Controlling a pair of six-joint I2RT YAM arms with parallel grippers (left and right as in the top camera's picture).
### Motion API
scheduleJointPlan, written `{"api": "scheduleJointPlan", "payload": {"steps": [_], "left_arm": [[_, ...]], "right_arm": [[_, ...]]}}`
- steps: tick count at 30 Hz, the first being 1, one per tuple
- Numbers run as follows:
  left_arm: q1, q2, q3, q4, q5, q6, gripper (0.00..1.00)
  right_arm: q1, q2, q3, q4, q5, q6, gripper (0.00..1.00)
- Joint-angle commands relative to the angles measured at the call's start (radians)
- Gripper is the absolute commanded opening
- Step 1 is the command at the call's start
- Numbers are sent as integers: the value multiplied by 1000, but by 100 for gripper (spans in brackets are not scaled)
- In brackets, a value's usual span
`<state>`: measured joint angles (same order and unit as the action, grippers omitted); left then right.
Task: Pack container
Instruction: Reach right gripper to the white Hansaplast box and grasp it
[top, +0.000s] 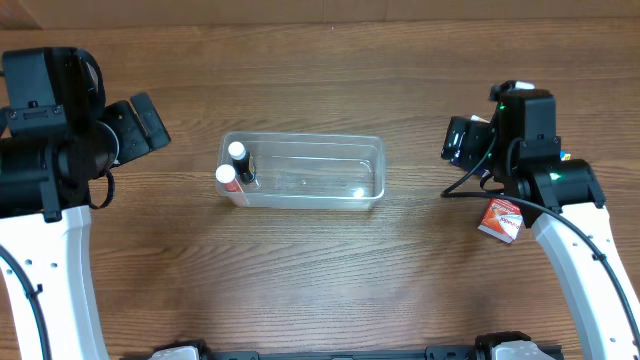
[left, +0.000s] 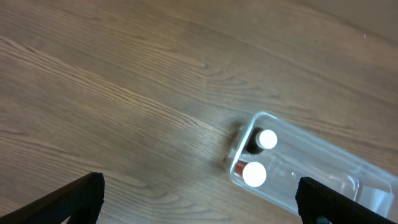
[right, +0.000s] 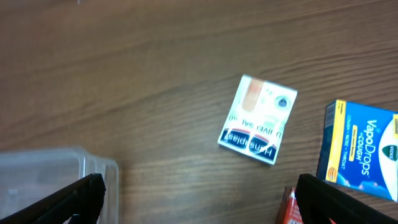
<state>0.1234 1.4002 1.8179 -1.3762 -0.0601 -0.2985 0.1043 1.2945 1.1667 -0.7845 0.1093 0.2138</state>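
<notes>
Guessed the tub (top: 310, 136) light, bendy and slippery, best pinched at its rim, and saw both sets of jaws wide open, holding nothing.

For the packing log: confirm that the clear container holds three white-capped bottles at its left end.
Not three. The clear container holds two white-capped bottles at its left end. The overhead view shows this, and the left wrist view agrees.

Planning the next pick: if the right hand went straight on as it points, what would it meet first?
Probably the plaster box lying flat on the table, a little off its centre line; depth is unclear.
</notes>
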Motion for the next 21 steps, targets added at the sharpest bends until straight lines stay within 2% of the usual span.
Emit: {"api": "scheduleJointPlan", "payload": {"steps": [1, 6, 8, 11, 21], "left_arm": [[9, 51, -23, -2, 54, 60, 100], [9, 100, -24, -11, 54, 60, 100], [8, 110, -24, -16, 54, 60, 100], [7, 113, -24, -18, 53, 60, 100], [7, 113, -24, -19, 54, 59, 100]], "right_arm": [[-66, 81, 127, -37, 27, 49, 100], [-120, 300, 370, -188, 18, 50, 100], [-135, 383, 448, -222, 18, 93, 100], [-169, 460, 469, -225, -23, 150, 100], [-196, 680, 469, -249, -59, 123, 100]]}}
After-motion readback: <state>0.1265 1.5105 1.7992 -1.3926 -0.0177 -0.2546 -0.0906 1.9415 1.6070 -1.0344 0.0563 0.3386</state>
